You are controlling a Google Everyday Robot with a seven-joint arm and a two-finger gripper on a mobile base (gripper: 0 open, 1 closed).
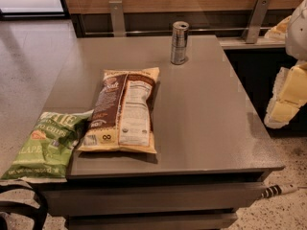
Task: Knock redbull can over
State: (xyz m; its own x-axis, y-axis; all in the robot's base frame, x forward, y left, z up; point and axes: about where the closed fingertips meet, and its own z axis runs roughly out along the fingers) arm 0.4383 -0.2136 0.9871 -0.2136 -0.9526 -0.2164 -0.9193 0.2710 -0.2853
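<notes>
The redbull can [179, 42] stands upright near the far edge of the grey table [206, 123], a little right of its middle. It is slim and silver-grey with darker bands and a shiny rimmed top. My gripper [284, 102], white with yellow padding, hangs at the right edge of the view, beyond the table's right side. It is well to the right of the can and nearer to me, not touching it or anything else.
A brown and yellow chip bag [123, 110] lies flat on the table's left half. A green chip bag [45, 146] hangs over the front left corner. A wooden wall with metal brackets [255, 18] runs behind the table. A dark chair part [24, 207] shows at bottom left.
</notes>
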